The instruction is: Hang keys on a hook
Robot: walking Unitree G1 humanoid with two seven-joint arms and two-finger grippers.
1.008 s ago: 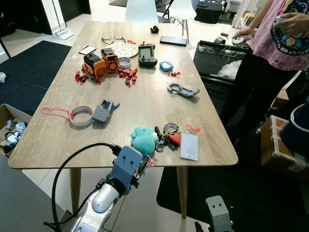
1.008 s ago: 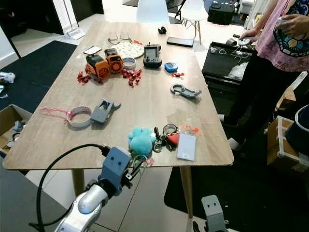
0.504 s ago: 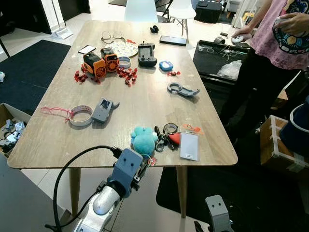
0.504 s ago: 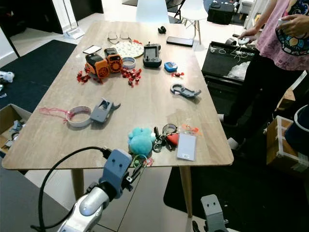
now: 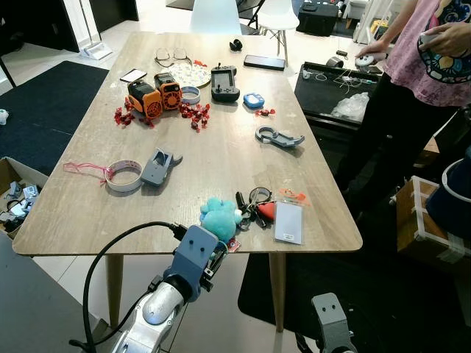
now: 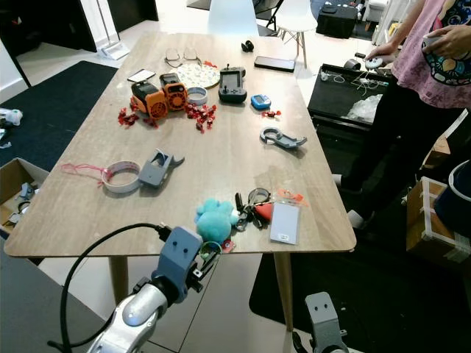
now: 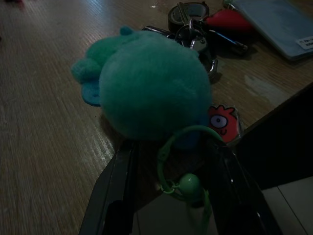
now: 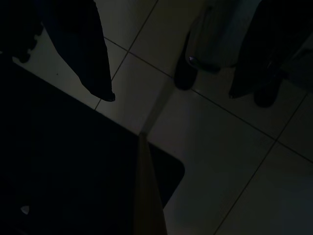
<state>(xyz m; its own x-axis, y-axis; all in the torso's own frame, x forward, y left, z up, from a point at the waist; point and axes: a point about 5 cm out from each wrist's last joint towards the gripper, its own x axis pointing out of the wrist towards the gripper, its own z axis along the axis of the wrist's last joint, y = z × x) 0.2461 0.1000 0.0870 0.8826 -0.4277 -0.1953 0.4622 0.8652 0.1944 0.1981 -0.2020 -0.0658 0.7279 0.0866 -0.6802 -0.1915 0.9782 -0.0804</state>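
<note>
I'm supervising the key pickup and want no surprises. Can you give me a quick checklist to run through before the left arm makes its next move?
1. Left gripper lined up with the keys: ok. It sits at the table's near edge, right by the teal plush keychain.
2. Jaws open wide enough: ok. In the left wrist view the green loop lies between the two fingers.
3. Grip secured: not ok. The jaws stand apart and nothing is clamped.
4. Key bunch free of clutter: not ok. The white card lies right beside it.
5. Hook located: cannot tell.
6. Person out of the way: ok. They stand off the table's far right side.
</note>
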